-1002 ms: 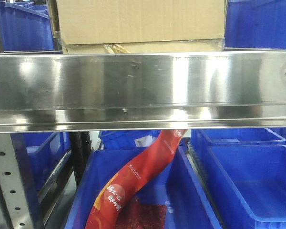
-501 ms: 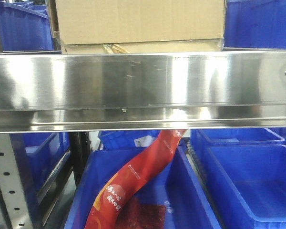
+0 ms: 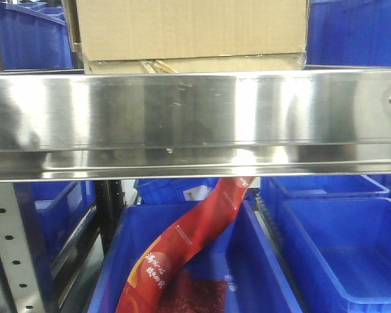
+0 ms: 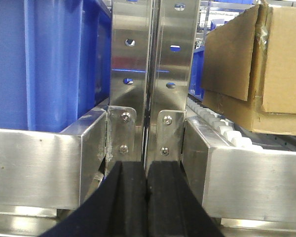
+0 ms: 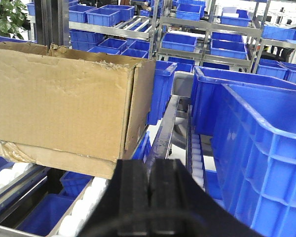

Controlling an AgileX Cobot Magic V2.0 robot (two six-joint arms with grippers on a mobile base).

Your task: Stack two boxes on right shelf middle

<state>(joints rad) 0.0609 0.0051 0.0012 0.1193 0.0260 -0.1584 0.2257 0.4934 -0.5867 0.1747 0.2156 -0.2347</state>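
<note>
In the front view the tall brown box (image 3: pixel 192 29) stands on the flat brown box (image 3: pixel 202 64), both on the right shelf middle with its broad shiny steel lip (image 3: pixel 195 120). The left wrist view has the tall box (image 4: pixel 286 54) and the flat box (image 4: pixel 266 121) at the right edge. My left gripper (image 4: pixel 145 165) is shut and empty, facing the perforated uprights (image 4: pixel 153 59), left of the boxes. My right gripper (image 5: pixel 149 162) is shut on nothing, just right of the tall box (image 5: pixel 64 98) and the flat box (image 5: pixel 54 158), which has a tape scrap.
Blue bins flank the boxes (image 3: pixel 355 32) (image 4: pixel 49 59) and crowd the right (image 5: pixel 256 148). White rollers (image 5: pixel 89 202) line the shelf bed. Below the lip, a red printed strip (image 3: pixel 189 248) hangs into a blue bin (image 3: pixel 267 274). A grey perforated upright (image 3: pixel 13 254) stands lower left.
A dark reflection has appeared on the left end of the shelf lip. The stacked boxes have stayed where they were.
</note>
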